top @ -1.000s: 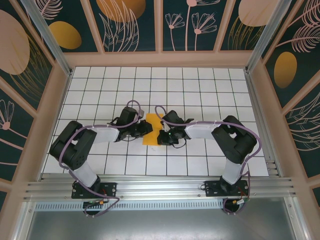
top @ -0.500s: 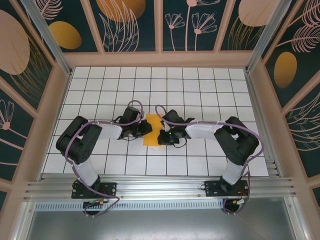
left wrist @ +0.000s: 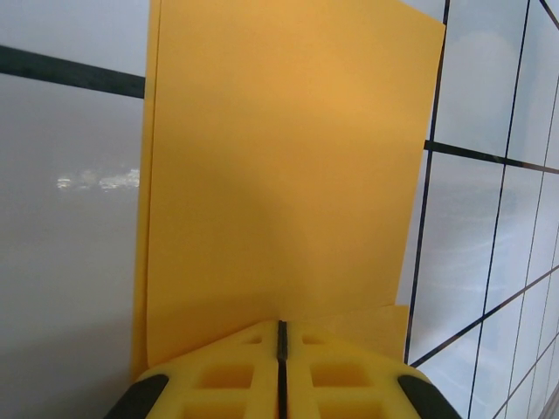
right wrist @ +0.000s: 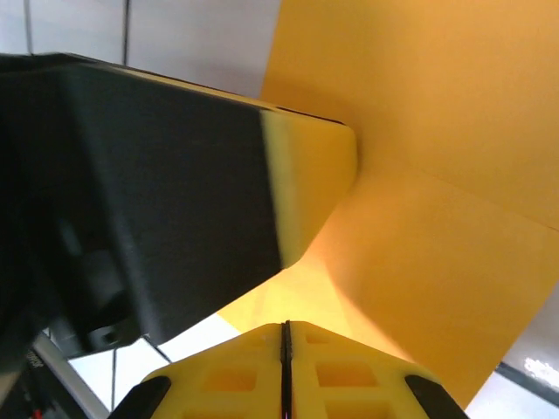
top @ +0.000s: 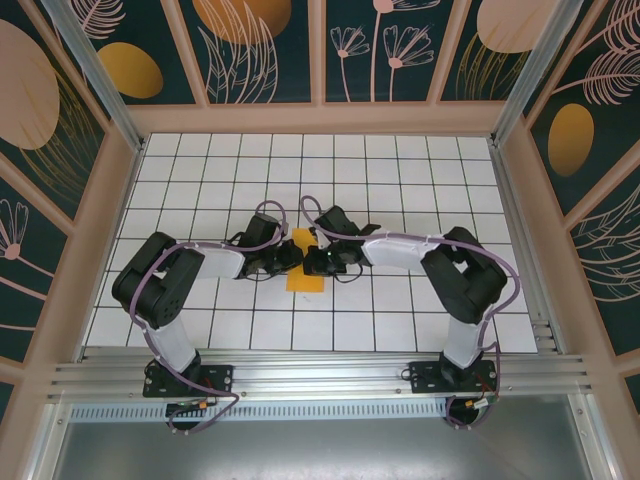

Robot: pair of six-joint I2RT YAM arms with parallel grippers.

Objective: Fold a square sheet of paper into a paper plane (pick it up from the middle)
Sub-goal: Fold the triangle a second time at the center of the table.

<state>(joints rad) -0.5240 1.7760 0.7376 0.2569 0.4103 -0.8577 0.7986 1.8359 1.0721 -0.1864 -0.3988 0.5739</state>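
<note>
Both arms are bent at the elbow and reach inward from their bases, so the two wrists meet low over the middle of the white tiled table (top: 400, 180). The left end effector (top: 292, 258) points right and the right end effector (top: 312, 263) points left. They sit just beside each other over the sheet of paper (top: 305, 280).

The paper lies flat near the centre of the table as a narrow orange-yellow strip, with its long side running away from the bases. In the left wrist view it stretches ahead of the fingers with a thin second layer showing along its left edge. In the right wrist view a straight fold line crosses it where one flap lies over another.

The left fingers are pressed together with only a thin dark seam between them, and their tips are down against the paper. The right fingers are closed in the same way, but raised a little above the paper's surface. In the right wrist view a black and yellow finger (right wrist: 306, 183) of the left end effector rests on the paper just ahead.

From above, the two wrists cover the middle of the strip, leaving its near and far ends showing. Whether either closed pair pinches an edge of the paper is hard to make out.
</note>
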